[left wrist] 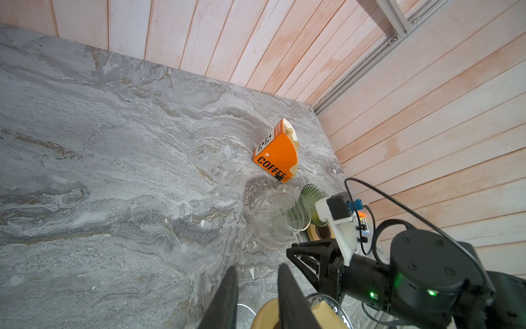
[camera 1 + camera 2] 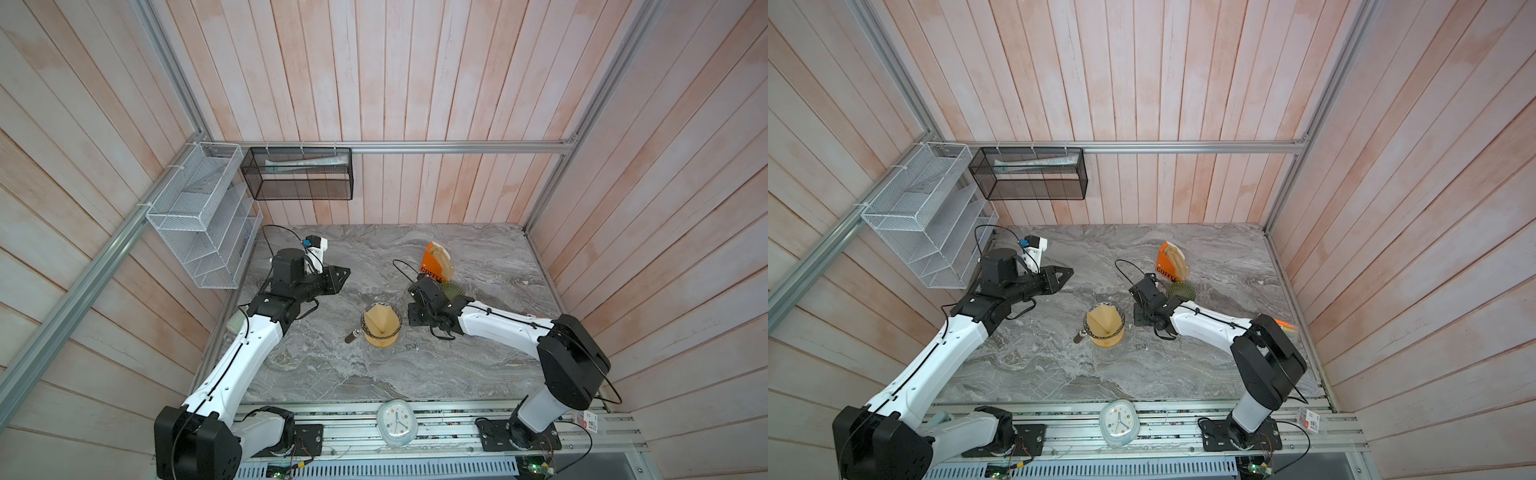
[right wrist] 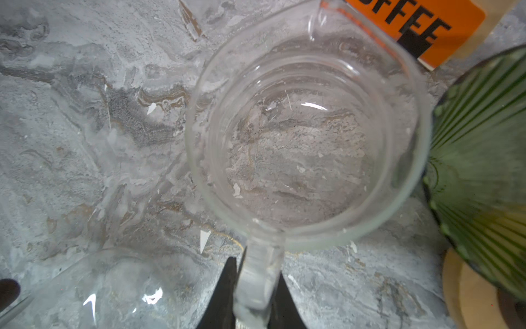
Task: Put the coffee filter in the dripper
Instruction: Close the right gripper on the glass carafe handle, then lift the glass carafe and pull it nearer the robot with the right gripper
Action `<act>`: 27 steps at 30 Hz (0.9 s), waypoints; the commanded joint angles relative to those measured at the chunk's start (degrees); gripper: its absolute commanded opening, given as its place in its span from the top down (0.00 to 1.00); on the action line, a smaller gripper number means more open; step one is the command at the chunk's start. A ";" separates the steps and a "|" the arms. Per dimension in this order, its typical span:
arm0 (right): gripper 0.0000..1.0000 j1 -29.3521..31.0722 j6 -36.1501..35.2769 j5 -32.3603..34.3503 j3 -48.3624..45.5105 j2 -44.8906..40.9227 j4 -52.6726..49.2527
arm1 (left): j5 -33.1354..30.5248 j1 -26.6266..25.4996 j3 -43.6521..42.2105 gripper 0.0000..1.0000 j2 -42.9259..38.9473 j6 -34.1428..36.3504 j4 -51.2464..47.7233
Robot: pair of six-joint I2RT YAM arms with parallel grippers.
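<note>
A tan paper coffee filter point(image 2: 380, 322) point(image 2: 1102, 320) sits opened inside the clear glass dripper point(image 2: 362, 328) point(image 2: 1122, 318), which has a dark handle and stands mid-table on a glass vessel. My left gripper point(image 2: 347, 272) point(image 2: 1069, 272) point(image 1: 257, 267) hangs to the back left of it, open, nothing between its fingers. The filter point(image 1: 267, 313) shows below those fingers. My right gripper point(image 2: 412, 309) point(image 2: 1138, 313) point(image 3: 256, 267) points down just right of the dripper, shut on the handle of an empty clear glass pitcher point(image 3: 307, 136) point(image 1: 281, 219).
An orange COFFEE filter box point(image 2: 432, 259) point(image 1: 277, 153) holding more filters stands behind the pitcher. A green ribbed glass cone point(image 2: 451, 289) point(image 3: 484, 171) beside a wooden ring touches the pitcher's side. Wire baskets point(image 2: 199, 216) hang at the back left. A clock point(image 2: 397, 423) lies on the front rail.
</note>
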 commanded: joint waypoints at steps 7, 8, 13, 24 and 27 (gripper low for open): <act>0.91 4.23 4.34 2.56 -5.28 -7.03 -1.80 | -1.64 0.25 -0.70 0.72 -3.16 0.46 -2.24; 0.91 4.63 4.70 2.57 -5.88 -7.71 -1.93 | -1.69 0.25 -0.77 0.72 -3.38 0.51 -2.37; 0.91 7.37 7.15 2.90 -9.13 -11.60 -2.62 | -2.50 0.24 -1.22 0.72 -4.38 0.37 -3.26; 0.91 14.27 12.99 3.11 -14.58 -18.67 -6.74 | -4.93 0.25 -0.43 0.72 -6.11 1.17 -6.80; 0.91 16.60 15.59 3.43 -16.60 -20.93 -7.28 | -5.41 0.25 -0.54 0.72 -6.72 1.21 -7.49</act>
